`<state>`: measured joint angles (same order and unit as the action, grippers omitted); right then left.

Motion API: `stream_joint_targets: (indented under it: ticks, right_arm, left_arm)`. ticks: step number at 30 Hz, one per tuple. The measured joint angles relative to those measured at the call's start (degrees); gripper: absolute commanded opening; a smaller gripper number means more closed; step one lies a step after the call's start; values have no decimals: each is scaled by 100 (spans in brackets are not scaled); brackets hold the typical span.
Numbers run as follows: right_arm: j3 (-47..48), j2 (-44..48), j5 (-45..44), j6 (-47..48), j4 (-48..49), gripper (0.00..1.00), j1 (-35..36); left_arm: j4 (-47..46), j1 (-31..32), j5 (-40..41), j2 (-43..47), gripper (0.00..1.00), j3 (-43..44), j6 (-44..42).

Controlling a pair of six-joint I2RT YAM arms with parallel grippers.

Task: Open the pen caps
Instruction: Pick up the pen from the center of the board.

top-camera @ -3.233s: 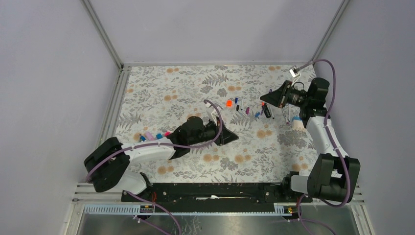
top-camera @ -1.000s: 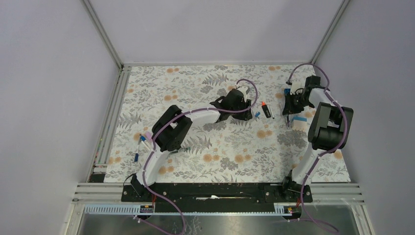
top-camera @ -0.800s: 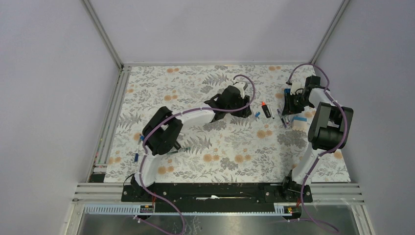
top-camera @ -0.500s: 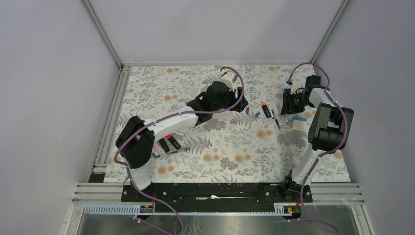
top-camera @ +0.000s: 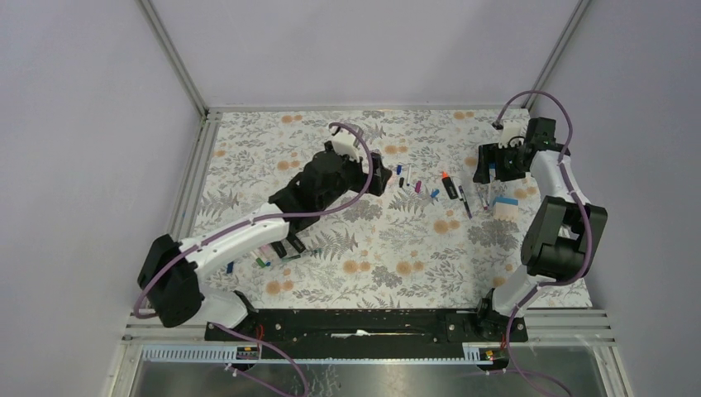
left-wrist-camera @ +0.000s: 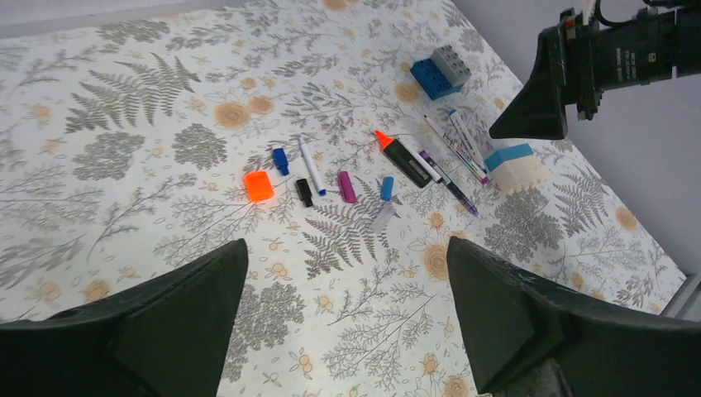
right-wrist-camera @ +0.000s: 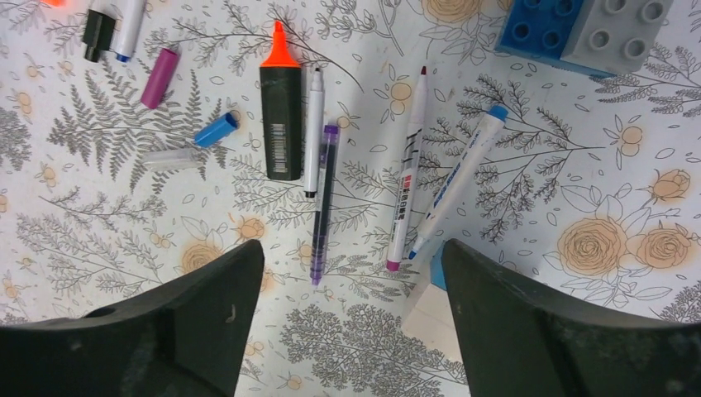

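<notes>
Loose pen caps lie in a row on the flowered cloth: an orange cap [left-wrist-camera: 259, 185], a dark blue cap [left-wrist-camera: 281, 160], a black cap [left-wrist-camera: 304, 192], a purple cap [right-wrist-camera: 159, 78], a light blue cap [right-wrist-camera: 216, 130] and a clear cap [right-wrist-camera: 169, 159]. A black highlighter [right-wrist-camera: 281, 124] shows its bare orange tip. Beside it lie thin pens, among them a purple pen [right-wrist-camera: 324, 198] and a white pen with a blue end [right-wrist-camera: 459, 178]. My left gripper [left-wrist-camera: 345, 245] is open above the cloth, left of the caps [top-camera: 417, 186]. My right gripper [right-wrist-camera: 351, 245] is open above the thin pens, holding nothing.
A blue and grey brick block [right-wrist-camera: 579, 33] sits at the back right. A blue-and-white eraser-like block [top-camera: 505, 203] lies just right of the pens. More pens [top-camera: 285, 246] lie on the left of the cloth, under the left arm. Grey walls close in both sides.
Both grippers have opened. The left gripper drew back to the left, away from the caps. The right gripper let a thin pen drop beside the highlighter and lifted off.
</notes>
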<state>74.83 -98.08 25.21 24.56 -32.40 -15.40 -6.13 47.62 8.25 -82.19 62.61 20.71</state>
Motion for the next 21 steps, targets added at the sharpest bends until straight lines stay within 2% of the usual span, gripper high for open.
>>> stream_joint_targets:
  ticks: [5,15,21]
  right_arm:
    - [-116,361,122,-85,-4,99,0]
    - [-564,1386,649,-234,-7,100,0]
    - [-1364,2280,1316,-328,221,99,-4]
  left_arm:
    - [-2,-70,273,824,99,-481,-173]
    - [101,-409,404,2052,99,-1609,-7]
    - [522,-605,382,2643,99,-2028,407]
